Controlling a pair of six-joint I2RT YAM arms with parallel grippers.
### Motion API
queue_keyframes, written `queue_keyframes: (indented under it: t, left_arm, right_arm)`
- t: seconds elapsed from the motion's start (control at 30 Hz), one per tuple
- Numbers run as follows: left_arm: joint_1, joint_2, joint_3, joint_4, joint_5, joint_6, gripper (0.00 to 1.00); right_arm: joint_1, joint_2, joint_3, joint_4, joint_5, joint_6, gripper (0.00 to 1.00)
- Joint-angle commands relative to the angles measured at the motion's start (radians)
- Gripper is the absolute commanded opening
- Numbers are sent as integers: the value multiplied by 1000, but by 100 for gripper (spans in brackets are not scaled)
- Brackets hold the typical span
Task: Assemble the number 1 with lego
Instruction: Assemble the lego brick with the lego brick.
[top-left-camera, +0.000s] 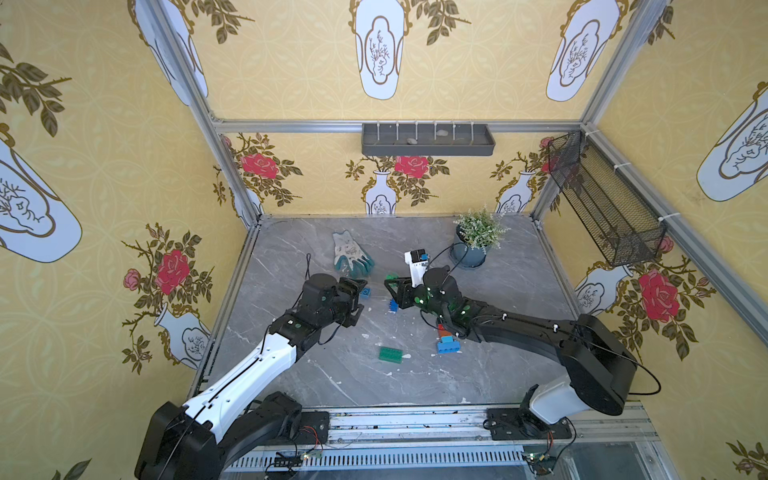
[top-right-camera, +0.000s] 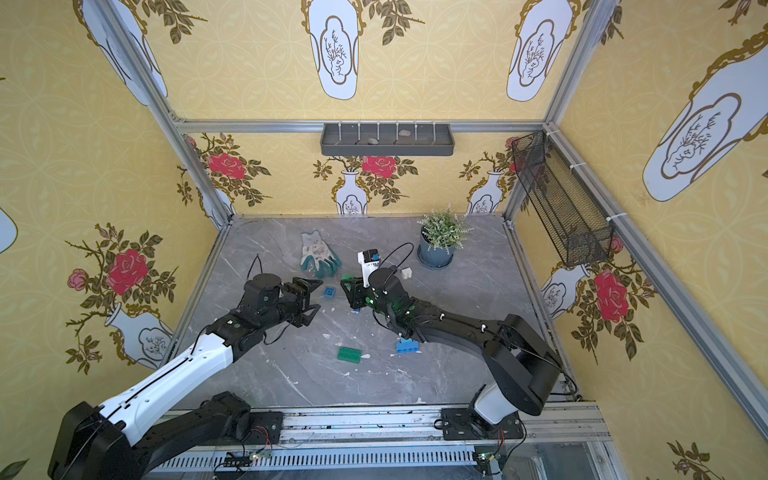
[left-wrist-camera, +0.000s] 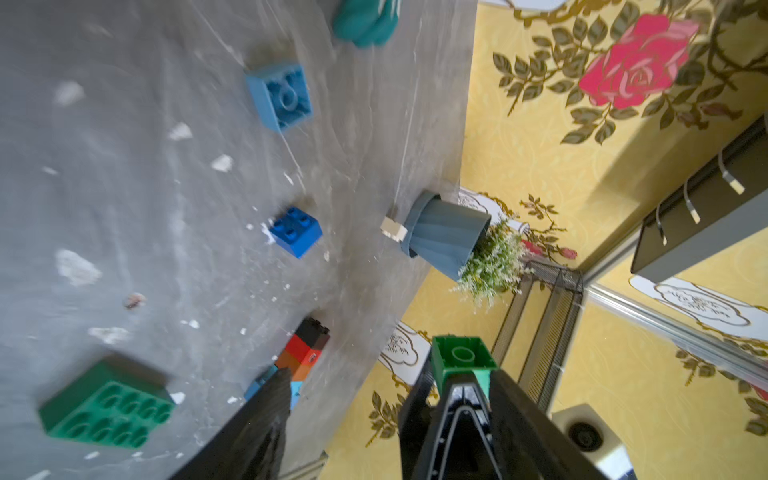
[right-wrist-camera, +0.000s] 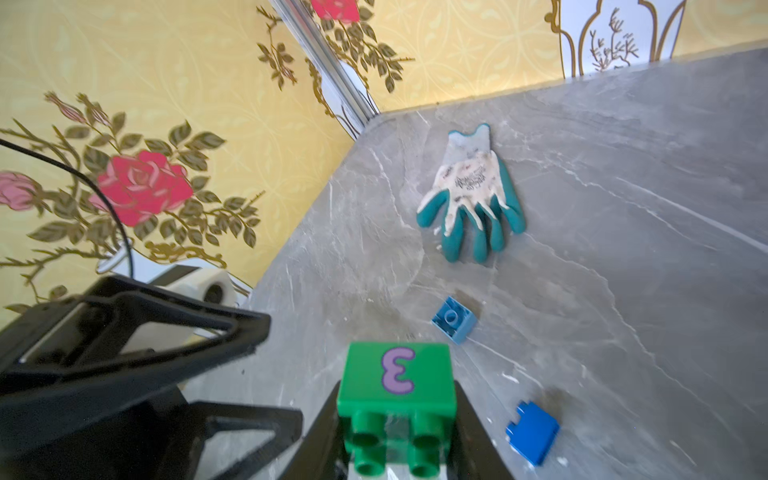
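Observation:
My right gripper (right-wrist-camera: 397, 419) is shut on a green square lego brick (right-wrist-camera: 395, 382) with a purple 3, held above the table (top-left-camera: 391, 276). My left gripper (left-wrist-camera: 374, 372) stands open just left of it (top-left-camera: 362, 297) with nothing between its fingers; one fingertip (left-wrist-camera: 461, 386) is right by the brick's hollow underside (left-wrist-camera: 463, 353). An upturned light blue brick (left-wrist-camera: 282, 95) lies beside the left gripper (top-right-camera: 329, 292). A blue brick (right-wrist-camera: 532, 432) lies below the right gripper. A long green brick (top-left-camera: 390, 354) lies nearer the front. A lying stack of black, red, orange and blue bricks (left-wrist-camera: 305, 349) is partly under the right arm (top-left-camera: 448, 343).
A teal and white work glove (top-left-camera: 351, 253) lies at the back, and a potted plant (top-left-camera: 473, 245) stands at the back right. A small white brick (top-right-camera: 406, 273) sits near the pot. White flecks dot the grey table (top-left-camera: 316, 374).

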Motion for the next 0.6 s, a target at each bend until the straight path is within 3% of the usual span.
queue_keyframes:
  t: [0.0, 0.1, 0.3, 0.57]
  left_arm:
    - [29, -58, -19, -150, -128, 158, 74]
    - [69, -89, -59, -155, -105, 276, 73]
    - [207, -44, -127, -58, 128, 449, 74]
    - [232, -66, -157, -104, 129, 480, 74]
  right_arm:
    - [6, -20, 67, -271, -72, -168, 29]
    - [26, 4, 179, -545, -152, -328, 27]
    - [84, 133, 398, -963, -224, -550, 22]
    - [172, 363, 660, -1327, -187, -633, 22]
